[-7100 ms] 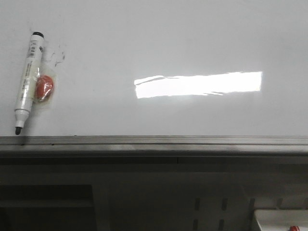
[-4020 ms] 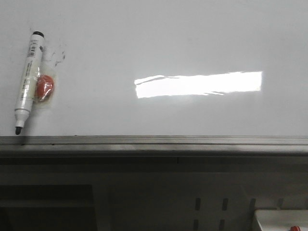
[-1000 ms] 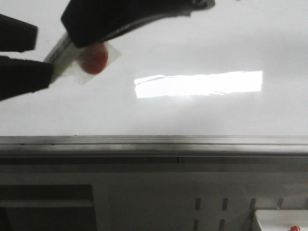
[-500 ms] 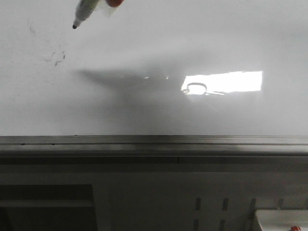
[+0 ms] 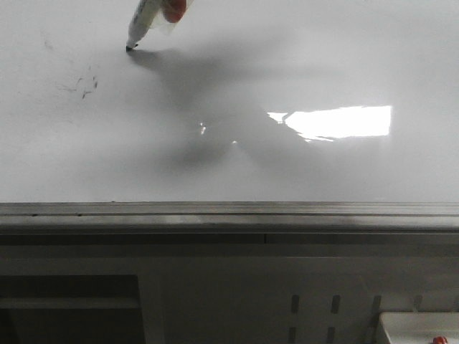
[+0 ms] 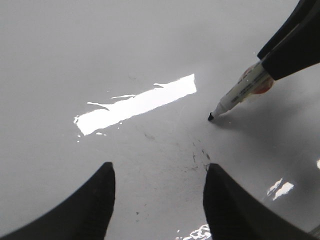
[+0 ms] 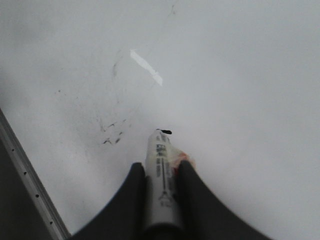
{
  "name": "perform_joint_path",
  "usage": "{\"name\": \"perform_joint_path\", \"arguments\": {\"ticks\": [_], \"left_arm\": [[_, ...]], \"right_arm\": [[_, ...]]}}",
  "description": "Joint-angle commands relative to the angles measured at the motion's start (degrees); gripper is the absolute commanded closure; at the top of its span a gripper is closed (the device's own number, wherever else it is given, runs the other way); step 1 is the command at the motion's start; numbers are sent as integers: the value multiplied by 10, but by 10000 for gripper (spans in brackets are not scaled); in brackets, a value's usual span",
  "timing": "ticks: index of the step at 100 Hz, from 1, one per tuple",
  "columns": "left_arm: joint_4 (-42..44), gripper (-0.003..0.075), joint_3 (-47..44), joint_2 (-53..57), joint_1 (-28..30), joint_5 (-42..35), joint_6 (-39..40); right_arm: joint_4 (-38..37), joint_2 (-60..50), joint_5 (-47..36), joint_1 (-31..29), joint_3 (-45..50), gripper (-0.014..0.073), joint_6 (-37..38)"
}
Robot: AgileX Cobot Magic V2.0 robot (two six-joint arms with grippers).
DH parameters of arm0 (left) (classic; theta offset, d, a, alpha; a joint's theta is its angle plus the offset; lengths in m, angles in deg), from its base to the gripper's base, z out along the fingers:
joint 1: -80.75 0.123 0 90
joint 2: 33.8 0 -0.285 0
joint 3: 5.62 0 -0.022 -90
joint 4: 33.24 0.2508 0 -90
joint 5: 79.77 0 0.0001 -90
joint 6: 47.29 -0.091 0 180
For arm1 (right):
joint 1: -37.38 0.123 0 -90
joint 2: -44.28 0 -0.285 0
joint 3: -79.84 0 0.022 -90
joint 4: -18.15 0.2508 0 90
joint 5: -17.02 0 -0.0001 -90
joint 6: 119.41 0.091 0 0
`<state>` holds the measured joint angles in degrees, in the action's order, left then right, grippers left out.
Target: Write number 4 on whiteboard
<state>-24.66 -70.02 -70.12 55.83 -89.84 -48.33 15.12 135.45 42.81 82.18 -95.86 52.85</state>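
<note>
1. Lowered since half a second ago, the marker (image 5: pixel 152 21) now has its black tip at or just above the whiteboard (image 5: pixel 237 172), where it earlier hung clear of the surface; seven seconds back it lay flat near the board's left edge.
2. Right jaws (image 7: pixel 161 172) are closed on the marker's barrel, one dark finger on each side, the tip pointing out ahead of them.
3. An orange-red tag in clear wrapping (image 6: pixel 260 86) is stuck to the barrel just beside the grip.
4. Left jaws (image 6: pixel 157 172) stand apart and hold nothing, hovering over the board near the tip.
5. Faint grey smudges (image 5: pixel 84 84) mark the board just beside the tip; a bright rectangular light reflection (image 5: pixel 344 122) lies well apart to the right.
6. No number 4 appears anywhere on the board yet; the first stroke looks about to start.
7. Beyond the board's near side runs the grey metal edge rail (image 5: pixel 229 211), with a perforated cabinet (image 5: pixel 315 308) below.
8. Risks from here: too light a press would leave a broken line, too hard could twist the barrel in the grip, and the tag may skew the hold; strokes run through the smudges would read poorly.
</note>
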Motion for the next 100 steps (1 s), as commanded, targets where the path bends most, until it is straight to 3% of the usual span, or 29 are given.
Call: {"name": "perform_joint_path", "arguments": {"ticks": [1,33,70,100], "left_arm": [[-8,353,16,-1,2,-40,5],[-8,353,16,-1,2,-40,5],[-8,353,16,-1,2,-45,5],[-8,353,16,-1,2,-57,5]], "right_arm": [[-2,-8,-11,-1,-18,656,-4],[19,-5,22,41,17,656,2],[8,-102,116,-13,63,656,20],[6,-136,59,-3,85,658,22]]}}
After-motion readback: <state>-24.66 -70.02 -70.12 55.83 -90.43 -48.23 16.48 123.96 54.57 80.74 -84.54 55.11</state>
